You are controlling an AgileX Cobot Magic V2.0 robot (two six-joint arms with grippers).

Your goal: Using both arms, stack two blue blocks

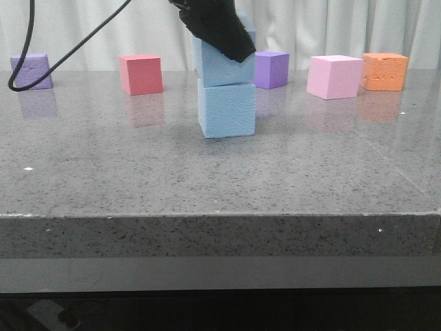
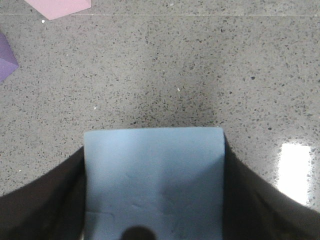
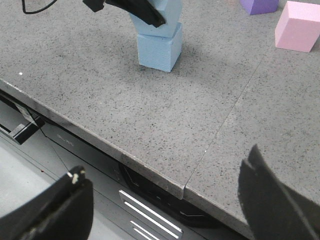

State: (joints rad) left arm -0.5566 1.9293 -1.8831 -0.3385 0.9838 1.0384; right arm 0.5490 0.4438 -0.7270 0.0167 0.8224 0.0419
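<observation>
Now the black left gripper [image 1: 231, 43] releases the upper pale-blue foam cube [image 1: 219, 65] atop its twin [image 1: 227, 107], frame centre, while the right gripper [image 3: 165, 200] gapes empty.

— Where's the left pincer [image 1: 224, 41]?
— Top centre of the front frame, angled down, opening.
— And the right pincer [image 3: 165, 200]?
— Lower frame, fingers spread wide, nothing between.

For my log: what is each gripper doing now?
Left gripper: letting go of the upper blue block.
Right gripper: open, holding nothing.
</observation>
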